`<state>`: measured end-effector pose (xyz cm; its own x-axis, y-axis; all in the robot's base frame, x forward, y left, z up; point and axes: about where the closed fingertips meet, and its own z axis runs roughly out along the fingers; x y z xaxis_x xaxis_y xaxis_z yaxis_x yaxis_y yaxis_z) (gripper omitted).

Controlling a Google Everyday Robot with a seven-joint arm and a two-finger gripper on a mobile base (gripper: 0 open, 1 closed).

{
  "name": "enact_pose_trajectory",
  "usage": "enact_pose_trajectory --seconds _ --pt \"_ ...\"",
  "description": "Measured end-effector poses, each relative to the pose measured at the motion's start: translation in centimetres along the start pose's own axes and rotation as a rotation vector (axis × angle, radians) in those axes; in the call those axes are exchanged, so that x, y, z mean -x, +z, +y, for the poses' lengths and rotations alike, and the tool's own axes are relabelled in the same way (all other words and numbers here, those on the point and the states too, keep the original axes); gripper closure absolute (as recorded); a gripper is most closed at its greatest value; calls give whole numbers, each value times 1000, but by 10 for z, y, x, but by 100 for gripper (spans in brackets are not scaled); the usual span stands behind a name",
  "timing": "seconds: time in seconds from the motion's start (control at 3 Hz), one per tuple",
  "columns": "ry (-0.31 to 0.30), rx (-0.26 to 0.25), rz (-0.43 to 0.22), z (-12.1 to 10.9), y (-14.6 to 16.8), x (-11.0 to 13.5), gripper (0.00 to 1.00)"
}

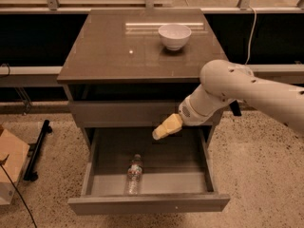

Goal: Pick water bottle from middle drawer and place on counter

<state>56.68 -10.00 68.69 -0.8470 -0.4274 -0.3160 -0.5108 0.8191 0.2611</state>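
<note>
The water bottle [134, 174], clear with a white cap and a thin label band, lies on its side on the floor of the open middle drawer [147, 204], left of centre near the front. The counter [118, 51] is the glossy grey-brown top of the cabinet. My gripper [165, 128] has yellowish fingers and hangs over the drawer's back part, above and to the right of the bottle, not touching it. It holds nothing. The white arm comes in from the right.
A white bowl [174, 35] stands on the counter at the back right. A plain closed drawer front [123, 113] sits above the open drawer. A cardboard box [10, 167] and a black stand leg [37, 148] are on the speckled floor at the left.
</note>
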Motion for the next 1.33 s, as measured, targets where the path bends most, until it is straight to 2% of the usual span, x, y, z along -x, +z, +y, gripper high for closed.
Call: enact_pose_trajectory --seconds 0.67,1.0,1.33 --pt "209 24 53 -7 85 -7 0" --pt "209 24 53 -7 85 -7 0" --pt "222 62 71 0 112 -8 0"
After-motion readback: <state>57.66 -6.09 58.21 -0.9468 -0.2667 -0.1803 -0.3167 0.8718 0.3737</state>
